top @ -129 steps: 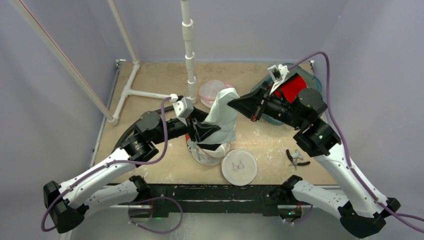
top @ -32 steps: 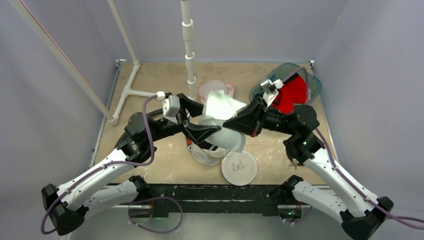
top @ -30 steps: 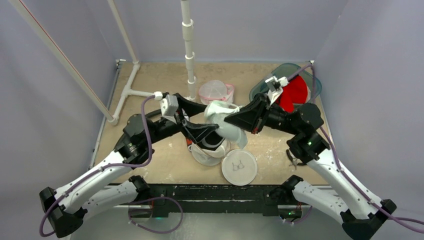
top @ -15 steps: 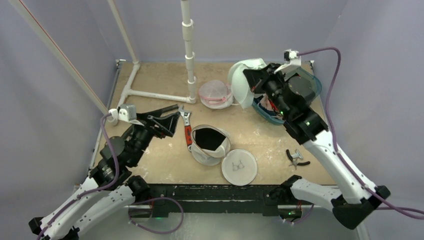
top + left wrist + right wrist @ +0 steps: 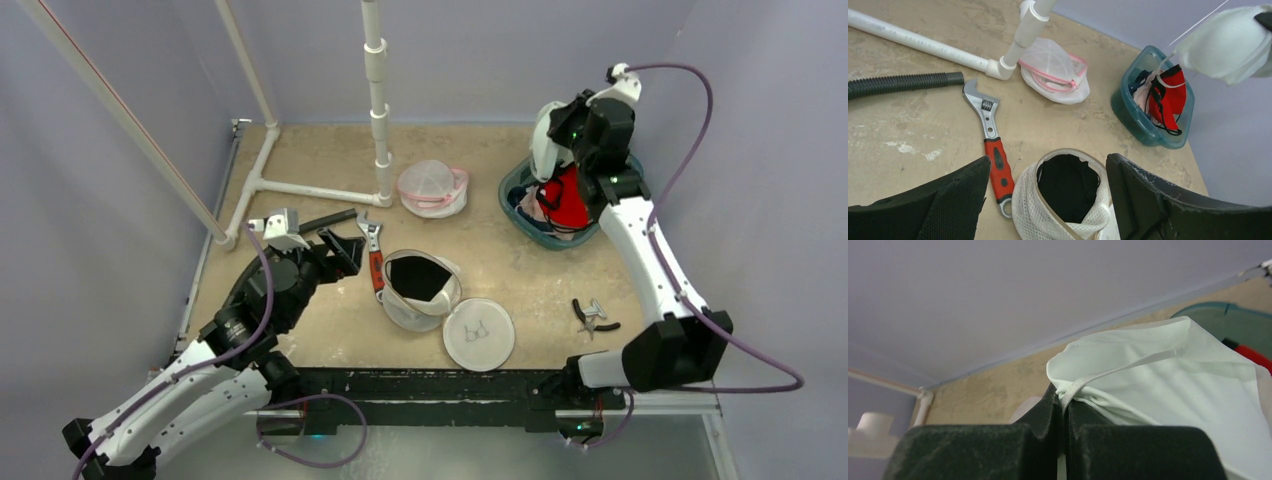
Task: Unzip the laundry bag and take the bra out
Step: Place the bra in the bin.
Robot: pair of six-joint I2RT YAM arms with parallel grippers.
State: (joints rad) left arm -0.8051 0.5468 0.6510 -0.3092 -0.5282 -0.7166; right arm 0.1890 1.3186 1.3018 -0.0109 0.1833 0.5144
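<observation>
Lavender walls close in a scuffed tan tabletop, with a white plastic pipe frame standing at the back. The white mesh laundry bag sits mid-table with its mouth gaping wide. The inside is dark; cloth or shadow, cannot tell. Just left of it lies a red-handled adjustable wrench. The left gripper hangs well above the table near the bag, jaws spread wide, nothing between them. The right gripper is raised high at the far right, fingers pressed tight together on the white strap of a pale mint fabric bra. The bra's cups dangle free in the air above a teal plastic tub that already holds a red garment. So the bra is out of the bag and well apart from it. The removal reads as essentially complete, and the step in hand looks like setting it down, probably into the tub. To do that well, bring the wrist down until the hanging cloth gathers inside the tub's rim, then part the fingers fully. The strap is thin and pinched deep, so it may cling to a pad. A short lift away should shake it loose. Keep the left arm clear of the bag.
</observation>
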